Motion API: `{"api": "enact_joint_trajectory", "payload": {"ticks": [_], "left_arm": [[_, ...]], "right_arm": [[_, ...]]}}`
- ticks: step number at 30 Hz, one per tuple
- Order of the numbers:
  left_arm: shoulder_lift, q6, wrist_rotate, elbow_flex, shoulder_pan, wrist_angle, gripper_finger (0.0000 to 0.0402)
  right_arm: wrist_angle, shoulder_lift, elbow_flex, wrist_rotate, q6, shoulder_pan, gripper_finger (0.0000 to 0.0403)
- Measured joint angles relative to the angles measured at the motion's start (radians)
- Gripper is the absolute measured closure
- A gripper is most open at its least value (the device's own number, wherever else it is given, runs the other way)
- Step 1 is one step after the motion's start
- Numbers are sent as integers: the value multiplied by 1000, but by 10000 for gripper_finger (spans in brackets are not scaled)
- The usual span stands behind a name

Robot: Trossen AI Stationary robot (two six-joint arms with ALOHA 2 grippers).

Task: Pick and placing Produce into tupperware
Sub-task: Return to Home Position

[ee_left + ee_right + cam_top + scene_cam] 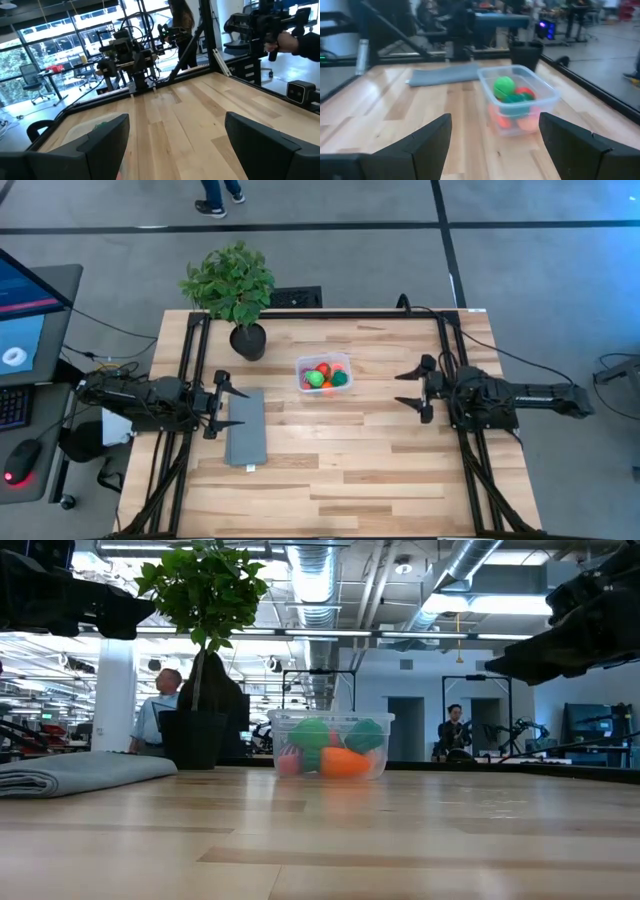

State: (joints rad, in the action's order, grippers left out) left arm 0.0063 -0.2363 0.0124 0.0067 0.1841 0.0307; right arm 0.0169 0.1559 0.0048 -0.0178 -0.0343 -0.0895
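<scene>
My left gripper [236,408] and right gripper [402,390] hang open, empty; a low left swing could snag the folded grey cloth [247,442].

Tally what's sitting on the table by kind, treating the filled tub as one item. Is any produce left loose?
Potted plant: 1
Grey folded cloth: 1
Clear tub holding toy produce: 1
Loose produce outside the tub: 0
Total: 3
</scene>
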Motion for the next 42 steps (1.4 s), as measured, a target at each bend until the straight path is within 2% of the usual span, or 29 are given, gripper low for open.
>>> {"api": "enact_joint_trajectory", "payload": {"ticks": [3,7,15,22,42], "left_arm": [[0,1,0,0,0,0,81],[0,15,0,0,0,0,81],[0,15,0,0,0,0,81],[0,15,0,0,0,0,81],[0,15,1,0,0,0,81]], "right_arm": [[5,-40,0,-34,-35,28,79],[-5,-102,1,18,-57,58,79],[-6,-152,1,19,-71,55,79],[-8,-154,2,19,-19,57,79],[-10,-154,2,19,-18,57,79]]}}
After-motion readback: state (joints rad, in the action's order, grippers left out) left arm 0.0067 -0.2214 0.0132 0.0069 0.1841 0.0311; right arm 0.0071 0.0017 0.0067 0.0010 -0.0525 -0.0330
